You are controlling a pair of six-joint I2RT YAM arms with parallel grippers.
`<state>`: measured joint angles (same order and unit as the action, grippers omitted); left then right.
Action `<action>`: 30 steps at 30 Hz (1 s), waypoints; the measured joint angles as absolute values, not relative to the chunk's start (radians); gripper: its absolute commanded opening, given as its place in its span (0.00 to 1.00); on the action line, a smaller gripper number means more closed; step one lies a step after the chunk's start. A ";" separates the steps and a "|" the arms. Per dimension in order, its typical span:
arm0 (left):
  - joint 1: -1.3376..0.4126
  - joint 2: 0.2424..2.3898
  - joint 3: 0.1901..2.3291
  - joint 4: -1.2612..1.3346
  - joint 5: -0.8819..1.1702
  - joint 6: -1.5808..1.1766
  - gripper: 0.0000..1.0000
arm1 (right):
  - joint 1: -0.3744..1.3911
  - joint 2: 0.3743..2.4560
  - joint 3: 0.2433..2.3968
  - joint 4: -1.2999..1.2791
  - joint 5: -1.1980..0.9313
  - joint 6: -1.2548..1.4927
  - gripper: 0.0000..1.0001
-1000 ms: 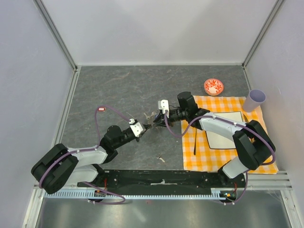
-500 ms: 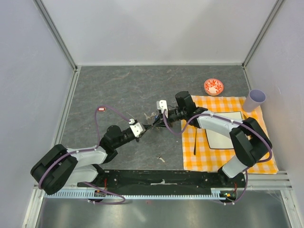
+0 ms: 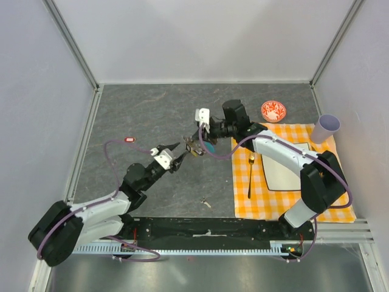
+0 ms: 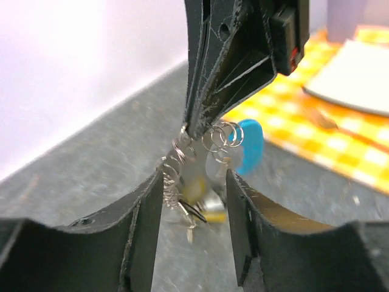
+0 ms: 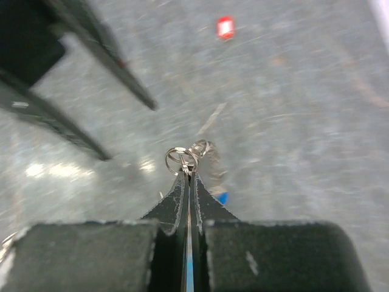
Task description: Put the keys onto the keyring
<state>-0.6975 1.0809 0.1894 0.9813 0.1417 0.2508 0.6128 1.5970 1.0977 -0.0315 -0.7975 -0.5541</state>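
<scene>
My right gripper (image 3: 199, 141) is shut on the keyring (image 3: 206, 146), pinching its small wire rings (image 5: 181, 160) at the fingertips (image 5: 187, 177). The curved cyan strap (image 4: 249, 145) hangs beside them. A blurred bunch of small metal pieces, the keys (image 4: 196, 190), dangles under the rings, and single keys cannot be told apart. My left gripper (image 3: 177, 151) is open just left of the bunch. In the left wrist view the bunch hangs between my left gripper's (image 4: 194, 182) spread fingers (image 4: 146, 225), close to the left one; whether it touches is unclear.
An orange checked cloth (image 3: 340, 201) at the right carries a white plate (image 3: 289, 165) and a fork (image 3: 250, 176). A red-and-white bowl (image 3: 273, 111) stands behind it, and a lilac cup (image 3: 326, 128) on its back right corner. A small red tag (image 3: 129, 139) lies at the left, and a scrap (image 3: 206, 204) near the front.
My left gripper has opened and moved up and slightly left. My right gripper has shut on the rings and moved up and left with the keyring.
</scene>
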 measured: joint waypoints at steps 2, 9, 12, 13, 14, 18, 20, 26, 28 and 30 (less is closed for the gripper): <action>-0.698 0.989 0.190 0.976 0.069 0.239 0.57 | 0.612 1.597 1.179 -0.036 -0.722 -0.547 0.00; -0.697 0.802 0.183 0.965 -0.035 0.221 0.60 | 0.655 1.555 1.206 0.036 -0.507 -0.551 0.00; -0.697 0.796 0.172 0.915 -0.023 0.220 0.65 | 0.725 1.542 1.111 0.086 -0.389 -0.568 0.00; -0.697 0.797 0.169 0.901 -0.016 0.218 0.69 | 0.747 1.539 1.069 0.102 -0.357 -0.569 0.00; -0.697 0.800 0.167 0.887 -0.006 0.217 0.72 | 0.763 1.539 1.036 0.119 -0.334 -0.567 0.00; -0.697 0.850 0.165 0.865 0.035 0.213 0.72 | 0.806 1.538 0.900 0.202 -0.278 -0.542 0.00; -0.697 0.896 0.165 0.855 0.055 0.214 0.72 | 0.809 1.538 0.859 0.237 -0.266 -0.529 0.00; -0.697 1.018 0.165 0.851 0.131 0.226 0.70 | 0.807 1.538 0.801 0.326 -0.281 -0.517 0.00; -0.696 1.052 0.167 0.851 0.162 0.234 0.67 | 0.807 1.534 0.784 0.339 -0.297 -0.520 0.00; -0.694 1.087 0.172 0.850 0.191 0.246 0.65 | 0.807 1.526 0.767 0.344 -0.316 -0.522 0.00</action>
